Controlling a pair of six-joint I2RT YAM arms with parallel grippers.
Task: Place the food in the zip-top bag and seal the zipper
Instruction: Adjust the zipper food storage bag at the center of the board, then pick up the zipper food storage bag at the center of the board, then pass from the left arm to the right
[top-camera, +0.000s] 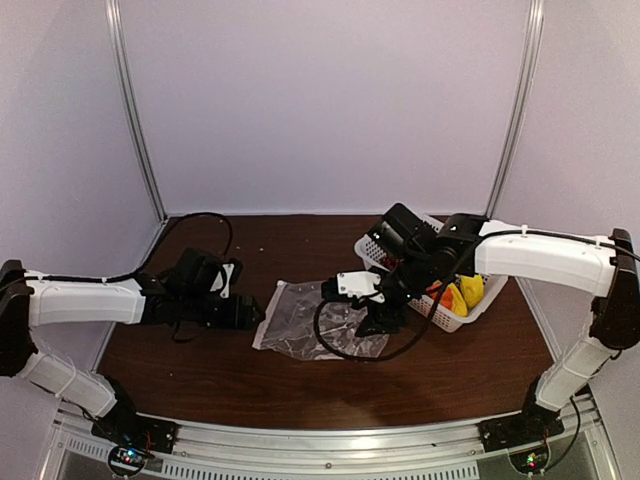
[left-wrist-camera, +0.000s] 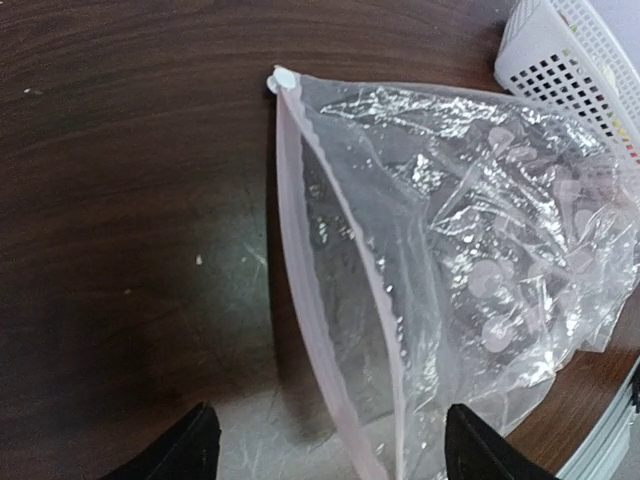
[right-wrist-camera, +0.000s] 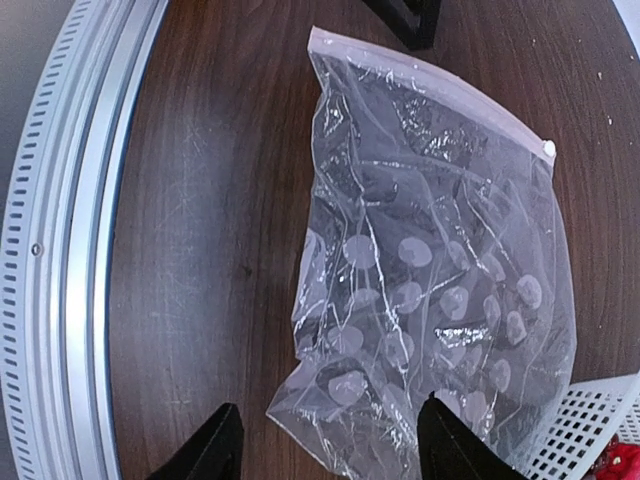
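Note:
The clear zip-top bag (top-camera: 318, 320) lies flat and empty on the dark table between my grippers. Its zipper (left-wrist-camera: 325, 290) runs along the mouth edge, which faces my left gripper, with a small white slider (left-wrist-camera: 283, 78) at the far end. My left gripper (left-wrist-camera: 330, 455) is open, its jaws either side of the zipper edge. My right gripper (right-wrist-camera: 330, 440) is open over the bag's closed bottom corner (right-wrist-camera: 330, 410). Food sits in the white basket: yellow pieces (top-camera: 472, 288) and an orange piece (top-camera: 453, 298) show. My right arm hides part of the basket.
The white mesh basket (top-camera: 446, 318) stands at the right, just behind my right gripper; its corners show in the left wrist view (left-wrist-camera: 570, 50) and the right wrist view (right-wrist-camera: 590, 430). The metal rail (right-wrist-camera: 60, 250) runs along the table's near edge.

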